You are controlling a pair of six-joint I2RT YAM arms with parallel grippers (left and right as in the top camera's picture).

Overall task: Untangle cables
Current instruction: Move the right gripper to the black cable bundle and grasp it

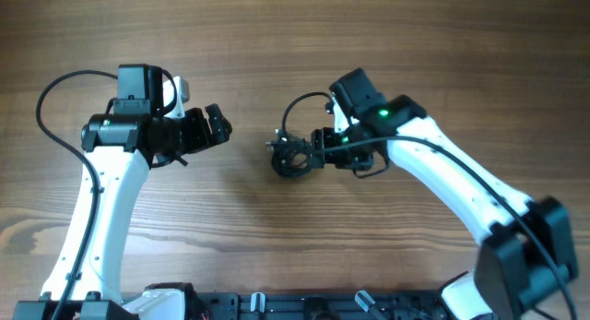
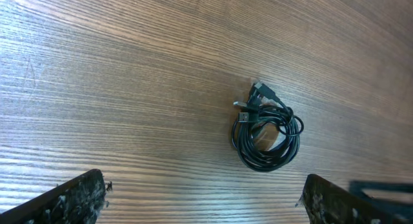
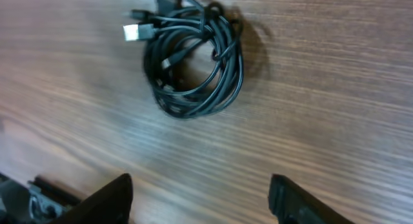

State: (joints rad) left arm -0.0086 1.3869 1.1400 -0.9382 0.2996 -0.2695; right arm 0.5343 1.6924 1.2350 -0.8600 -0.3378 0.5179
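Note:
The cables [image 1: 289, 160] lie bunched in a small dark coil on the wooden table, with silvery plug ends sticking out at one side. In the right wrist view the cables [image 3: 193, 66] sit just ahead of my right gripper [image 3: 200, 180], whose jaws stand apart with only bare wood between them. From overhead my right gripper [image 1: 314, 152] is right next to the coil on its right side. My left gripper [image 1: 224, 128] hangs open to the left of the coil, well apart from it. In the left wrist view the cables [image 2: 268, 133] lie ahead of my left gripper [image 2: 204, 179].
The right arm's own thick black cable [image 1: 302, 102] loops just behind the coil. Black base hardware [image 1: 277, 306] runs along the table's near edge. The wooden table [image 1: 277, 43] stretches out behind both arms.

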